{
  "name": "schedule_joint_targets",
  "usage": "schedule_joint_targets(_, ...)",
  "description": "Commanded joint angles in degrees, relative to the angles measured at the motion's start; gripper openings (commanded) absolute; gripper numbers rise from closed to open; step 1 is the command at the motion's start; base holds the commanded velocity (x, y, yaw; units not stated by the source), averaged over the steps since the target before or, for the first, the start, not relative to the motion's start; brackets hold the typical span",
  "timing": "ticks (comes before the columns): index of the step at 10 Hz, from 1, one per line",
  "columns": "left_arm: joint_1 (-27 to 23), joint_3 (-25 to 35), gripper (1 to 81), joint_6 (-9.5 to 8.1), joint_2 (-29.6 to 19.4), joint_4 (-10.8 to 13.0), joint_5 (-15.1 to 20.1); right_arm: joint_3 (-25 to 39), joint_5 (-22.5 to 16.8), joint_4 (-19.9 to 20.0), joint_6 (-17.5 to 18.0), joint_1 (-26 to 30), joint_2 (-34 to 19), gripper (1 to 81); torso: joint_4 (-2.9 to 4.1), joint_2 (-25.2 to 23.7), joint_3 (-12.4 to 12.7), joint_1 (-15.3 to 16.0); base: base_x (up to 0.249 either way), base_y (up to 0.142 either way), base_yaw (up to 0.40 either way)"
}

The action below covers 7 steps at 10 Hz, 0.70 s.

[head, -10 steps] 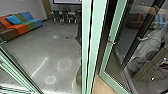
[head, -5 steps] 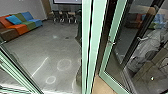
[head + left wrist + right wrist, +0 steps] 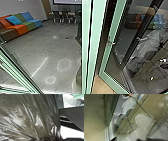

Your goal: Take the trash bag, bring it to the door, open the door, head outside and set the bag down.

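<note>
The trash bag (image 3: 37,119) is close before our left wrist, the nearer arm; its folds gather toward a neck, likely its long axis. We cannot tell either claw's state, nor the bag's contents. Farther out, a handle (image 3: 111,43) sits on the green-framed glass door's (image 3: 112,81) upright edge.

Left wrist (image 3: 73,139), dark edge showing, right wrist (image 3: 150,140), likewise

You saw a bright streak (image 3: 40,67) across the dim grey floor (image 3: 35,50), and the colourful sofa's (image 3: 23,25) reflection in the glass door (image 3: 120,37). White glints edged the trash bag's (image 3: 28,116) creases near blown-out white; your right wrist view looked yellowish.
</note>
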Motion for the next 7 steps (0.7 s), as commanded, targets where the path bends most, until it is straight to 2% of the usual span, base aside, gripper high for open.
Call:
schedule_joint_targets(1,-0.11,0.91,1.0,0.26,0.46,-0.24,5.72,-22.22,14.47,-20.36,-2.51,12.01,0.61,81.1,0.00,0.02,0.00,0.02,0.000,0.000,0.000)
schedule_joint_targets(2,-0.11,0.91,1.0,0.26,0.47,-0.24,5.72,-27.65,17.99,-20.36,-2.51,11.66,1.84,81.1,0.00,0.00,0.00,-0.04,0.000,0.000,0.000)
schedule_joint_targets(3,-0.11,0.91,1.0,0.26,0.46,-0.24,5.72,-30.08,19.95,-20.28,-2.51,11.39,2.21,81.1,0.00,-0.02,0.00,-0.09,0.000,0.000,0.000)
schedule_joint_targets(7,-0.02,0.91,1.0,0.26,0.46,-0.24,5.72,-30.90,20.41,-19.92,-2.43,11.48,0.81,81.1,0.00,-0.04,0.00,-0.17,0.000,0.000,0.000)
